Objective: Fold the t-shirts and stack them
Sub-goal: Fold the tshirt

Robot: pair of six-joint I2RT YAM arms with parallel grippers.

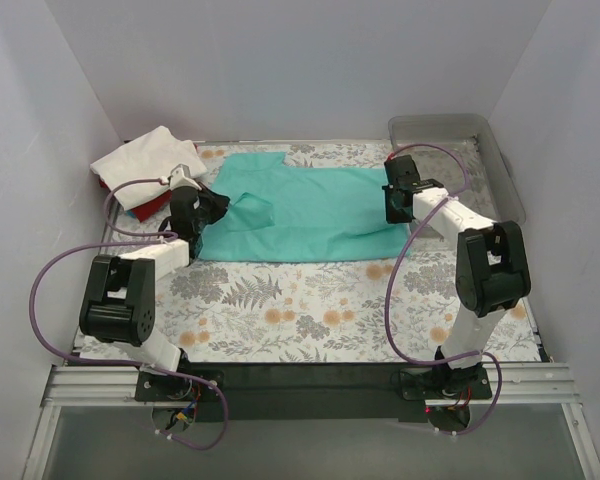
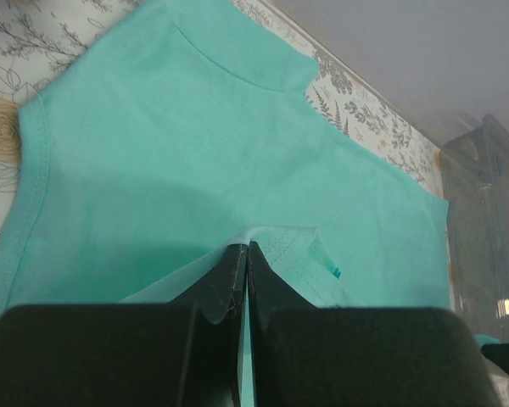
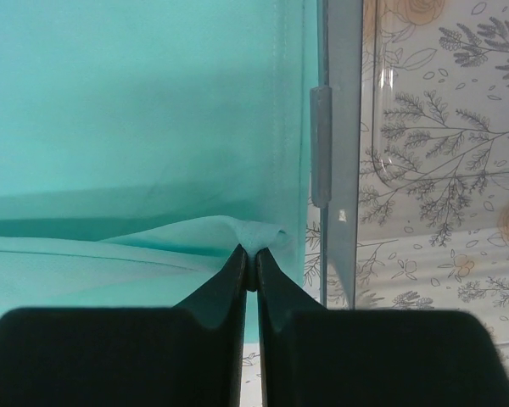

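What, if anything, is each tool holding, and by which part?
The teal cotton t-shirt, by both: left tool pinches a stitched edge at its sleeve end, right tool its hem edge.

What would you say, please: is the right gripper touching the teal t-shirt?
Touching. The right wrist view shows the right gripper shut on a pinched fold of the teal t-shirt.

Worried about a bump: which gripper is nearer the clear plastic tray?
Right. The right gripper, shut on an edge of the teal shirt, is just beside the tray; the left gripper holds the shirt's opposite end, far from it.
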